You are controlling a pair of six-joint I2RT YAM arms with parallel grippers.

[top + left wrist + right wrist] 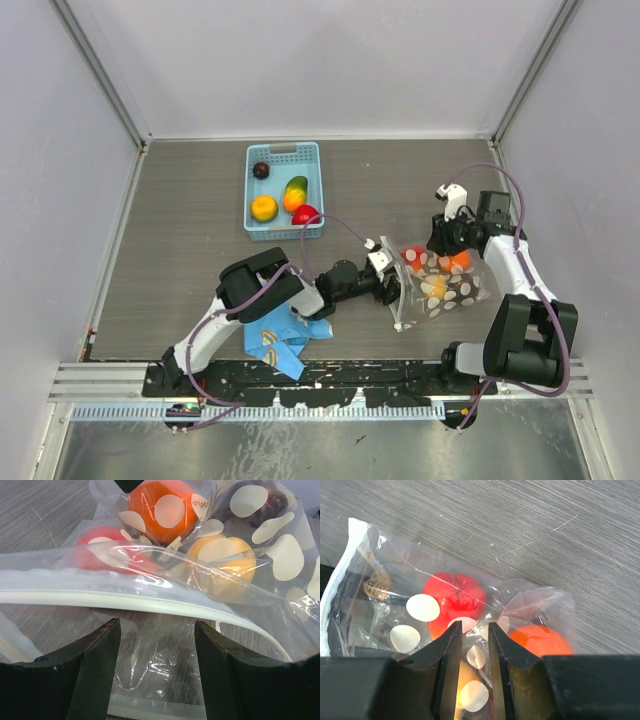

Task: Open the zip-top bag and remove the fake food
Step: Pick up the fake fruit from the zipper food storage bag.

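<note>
The zip-top bag (445, 288) lies flat right of centre, clear with white dots, its white zip strip (125, 600) facing left. Fake food shows through it: a red piece (452, 597), an orange one (540, 637), a yellow one (220, 555) and a dark purple one (270, 500). My left gripper (392, 290) is at the bag's mouth, open (156, 630), its fingers (95, 665) astride the lower lip, which lies loose between them. My right gripper (447, 240) sits over the bag's far end (471, 630). Its jaws are a narrow gap apart with nothing between them.
A light blue basket (283, 152) at the back centre holds several more fake fruits, among them a red one (305, 214) and an orange one (264, 208). A blue printed cloth (280, 340) lies by the left arm's base. Walls close in on three sides.
</note>
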